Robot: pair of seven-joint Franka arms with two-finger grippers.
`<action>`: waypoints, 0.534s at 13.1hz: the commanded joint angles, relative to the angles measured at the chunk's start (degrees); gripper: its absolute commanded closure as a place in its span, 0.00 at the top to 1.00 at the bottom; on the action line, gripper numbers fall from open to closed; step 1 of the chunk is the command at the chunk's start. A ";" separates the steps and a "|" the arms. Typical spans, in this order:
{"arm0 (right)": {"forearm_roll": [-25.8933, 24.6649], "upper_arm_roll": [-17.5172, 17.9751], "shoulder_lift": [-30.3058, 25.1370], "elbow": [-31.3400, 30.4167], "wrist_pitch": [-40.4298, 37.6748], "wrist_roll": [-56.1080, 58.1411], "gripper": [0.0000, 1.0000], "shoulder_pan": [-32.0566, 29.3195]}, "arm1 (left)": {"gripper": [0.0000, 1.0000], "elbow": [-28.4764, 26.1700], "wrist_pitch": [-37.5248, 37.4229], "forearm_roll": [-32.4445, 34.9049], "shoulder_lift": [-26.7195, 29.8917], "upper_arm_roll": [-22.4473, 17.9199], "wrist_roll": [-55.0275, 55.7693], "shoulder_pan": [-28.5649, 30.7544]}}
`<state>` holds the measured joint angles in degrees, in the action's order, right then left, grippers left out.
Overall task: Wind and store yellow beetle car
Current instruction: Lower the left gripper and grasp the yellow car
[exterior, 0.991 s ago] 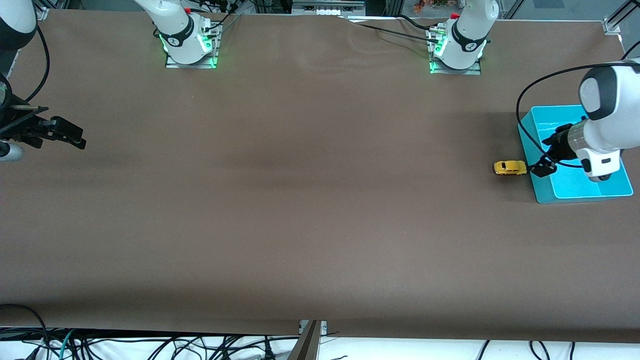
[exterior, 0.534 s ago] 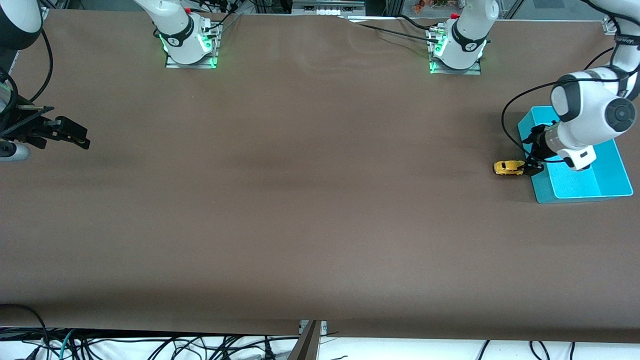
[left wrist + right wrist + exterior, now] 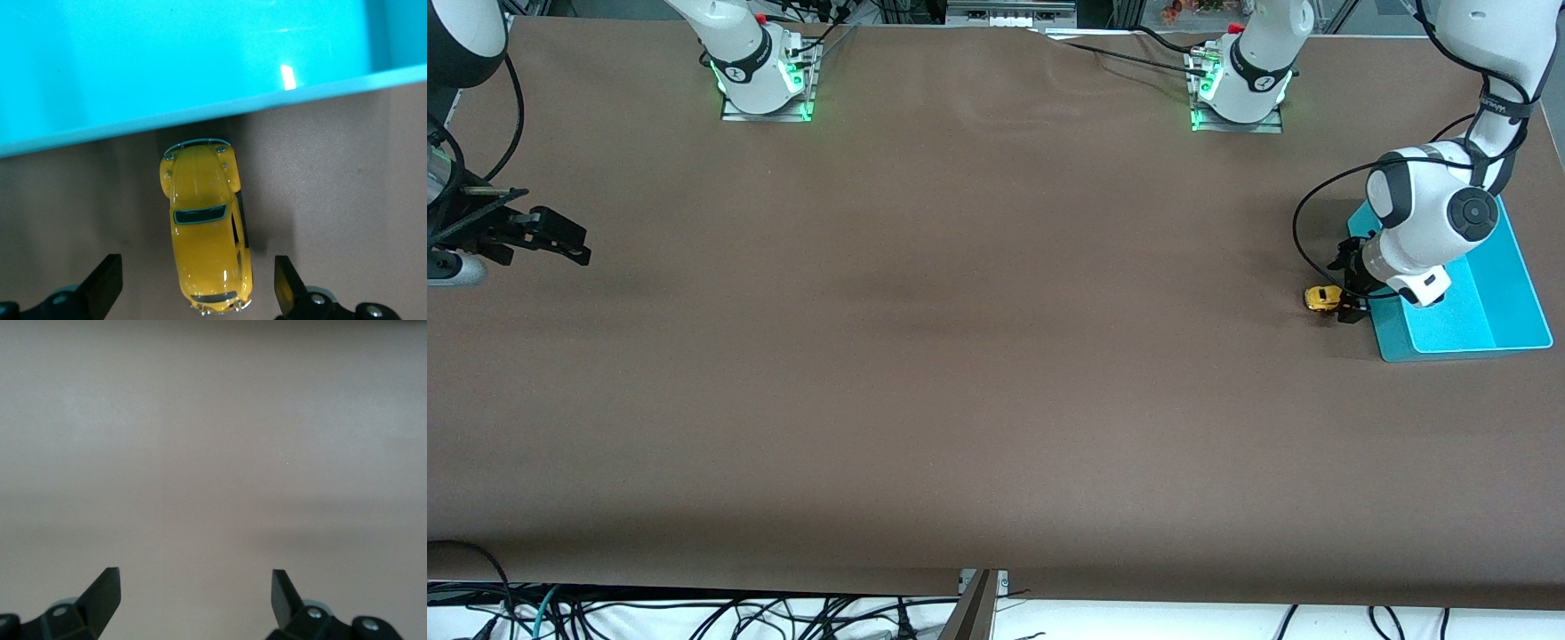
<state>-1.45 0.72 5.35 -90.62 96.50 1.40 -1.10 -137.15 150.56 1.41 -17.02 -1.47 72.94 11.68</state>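
Left gripper (image 3: 193, 287): spread wide, straddling the yellow beetle car (image 3: 205, 230), fingers not touching it.
Right gripper (image 3: 193, 600): waiting, released, over bare desk (image 3: 960, 356).

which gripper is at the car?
The left gripper: it is down over the yellow car beside the teal tray, jaws open either side of it. The right gripper waits over bare table at its own end.

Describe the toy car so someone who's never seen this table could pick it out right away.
Look to the left arm's end of the brown table, where a turquoise tray lies. The yellow car sits on the table beside the tray's wall, between the fingers of the open left gripper. It is the only yellow thing there, tiny and rounded with dark windows.
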 commanded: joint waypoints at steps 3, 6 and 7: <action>-0.48 -0.19 -0.17 0.27 -0.18 -0.69 1.00 0.57 | 0.69 0.13 2.63 1.75 -0.47 -0.28 1.94 0.45; -0.48 -0.19 -0.17 0.36 -0.09 -0.69 1.00 0.48 | 0.13 0.22 1.93 1.84 1.28 -0.20 4.91 0.02; -0.48 -0.28 -0.17 0.36 -0.09 -0.69 1.00 0.48 | 0.00 0.13 0.97 1.75 2.77 -0.11 6.14 -0.16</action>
<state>-1.45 0.72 5.36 -90.62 96.50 1.40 -1.03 -136.82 152.79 1.41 -17.05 -1.65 75.70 11.86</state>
